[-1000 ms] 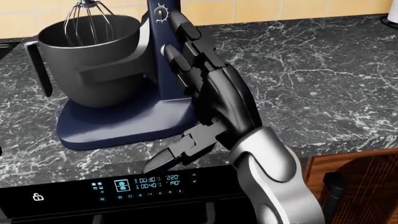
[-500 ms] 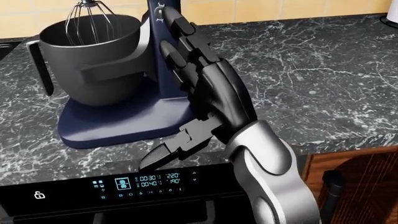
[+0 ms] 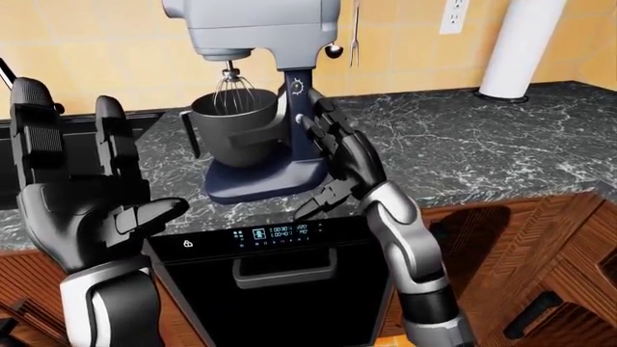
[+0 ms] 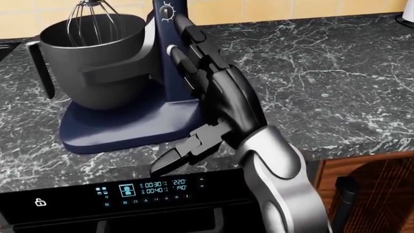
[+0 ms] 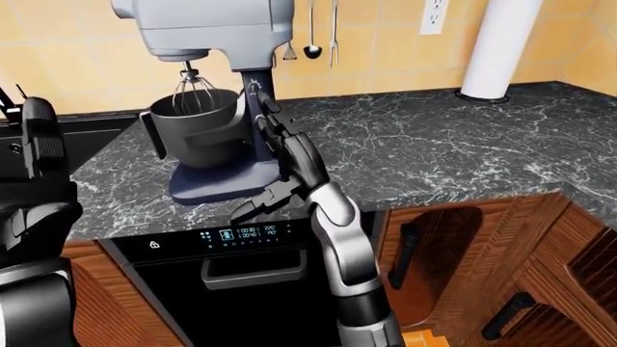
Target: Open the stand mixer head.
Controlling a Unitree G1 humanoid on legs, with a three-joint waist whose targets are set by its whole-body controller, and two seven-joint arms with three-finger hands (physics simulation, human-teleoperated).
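A stand mixer with a grey head (image 3: pixel 252 25) and a navy column and base (image 4: pixel 123 126) stands on the dark marble counter (image 4: pixel 323 82). The head is down, with the whisk (image 4: pixel 91 22) inside the dark bowl (image 4: pixel 97 63). My right hand (image 4: pixel 189 80) is open. Its fingers (image 4: pixel 194 39) lie flat against the column's right side just below the speed dial (image 4: pixel 167 11), and its thumb (image 4: pixel 174 158) points down-left over the counter edge. At the lower left of the left-eye view my left hand (image 3: pixel 96 173) is raised and open, apart from the mixer.
An oven with a lit control panel (image 4: pixel 155 187) and handle (image 3: pixel 284 264) sits below the counter edge. A white paper towel roll (image 3: pixel 521 47) stands at the upper right. Utensils (image 5: pixel 313 29) hang on the yellow tiled wall. Wooden cabinet doors (image 3: pixel 540 275) fill the right.
My right hand has shifted slightly up and back down along the mixer column, ending almost where it was. The mixer itself has not moved.
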